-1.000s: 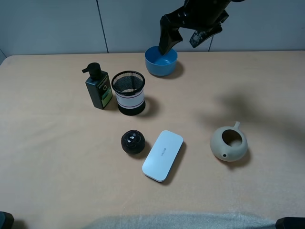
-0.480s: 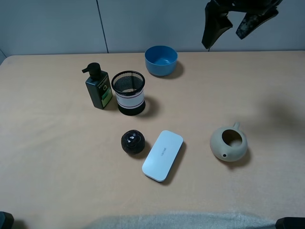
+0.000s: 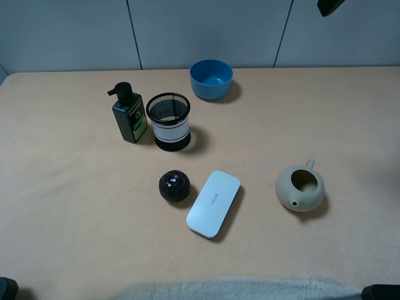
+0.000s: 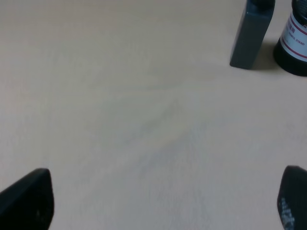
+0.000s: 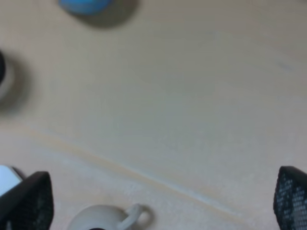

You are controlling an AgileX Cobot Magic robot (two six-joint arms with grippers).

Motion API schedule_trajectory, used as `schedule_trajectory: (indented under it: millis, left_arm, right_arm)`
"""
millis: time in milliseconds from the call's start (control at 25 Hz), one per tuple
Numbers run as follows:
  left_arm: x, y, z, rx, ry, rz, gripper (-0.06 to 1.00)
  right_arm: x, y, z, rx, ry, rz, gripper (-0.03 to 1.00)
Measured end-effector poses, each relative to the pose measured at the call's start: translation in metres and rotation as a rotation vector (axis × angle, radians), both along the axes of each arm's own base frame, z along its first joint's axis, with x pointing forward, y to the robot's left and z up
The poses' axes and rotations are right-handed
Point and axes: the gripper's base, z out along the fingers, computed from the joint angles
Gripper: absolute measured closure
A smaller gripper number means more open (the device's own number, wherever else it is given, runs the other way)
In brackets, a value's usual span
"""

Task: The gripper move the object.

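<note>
Just right of the dark pump bottle [image 3: 129, 114], the pen cup [image 3: 170, 121] stands upright on the table [image 3: 75, 206], mouth upward, long axis vertical. Both the left gripper [image 4: 165, 199] and the right gripper [image 5: 163, 201] gape wide, empty.

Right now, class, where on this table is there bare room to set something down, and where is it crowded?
Free: the wide stretch left of the soap bottle and black ball; the patch between the blue bowl and teapot. Crowded: the bottle and pen cup stand close together; the ball and white case lie close.
</note>
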Motion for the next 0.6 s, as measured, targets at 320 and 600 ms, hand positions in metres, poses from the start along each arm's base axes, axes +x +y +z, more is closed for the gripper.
schedule_trajectory:
  millis: [320, 600]
  left_arm:
    - [0.000, 0.000, 0.000, 0.000, 0.000, 0.000, 0.00]
    - [0.000, 0.000, 0.000, 0.000, 0.000, 0.000, 0.00]
  right_arm:
    - [-0.050, -0.020, -0.002, -0.022, -0.012, -0.013, 0.27]
    - [-0.104, -0.039, 0.002, 0.015, -0.067, -0.043, 0.27]
